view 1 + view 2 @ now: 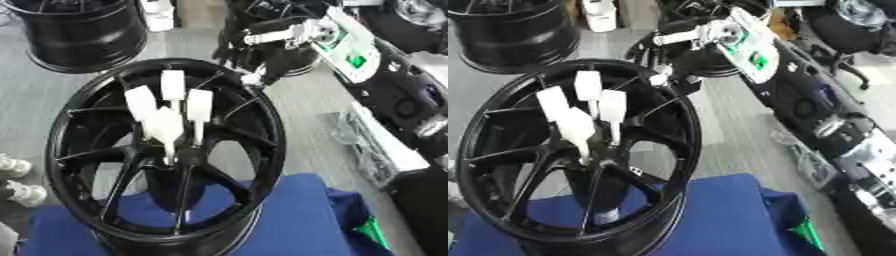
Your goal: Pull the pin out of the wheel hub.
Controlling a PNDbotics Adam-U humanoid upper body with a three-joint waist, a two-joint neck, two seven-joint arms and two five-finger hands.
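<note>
A second black wheel (83, 32) stands on the grey floor at the far left. In front of it, the big black wheel hub (166, 150) lies flat on a blue cloth (289, 220), its spokes running in to the centre. Four white pins (172, 112) stick out of the middle of the hub, bunched close together, their broad flat heads toward the camera and their thin shafts going into the centre holes. None of them is out of the hub. Up and to the right, the right hand (241, 50) hangs just beyond the rim's top edge, its dark fingers curled downward, holding nothing, apart from the pins. Its arm (798, 75), black with a white and green panel, runs down the right side.
</note>
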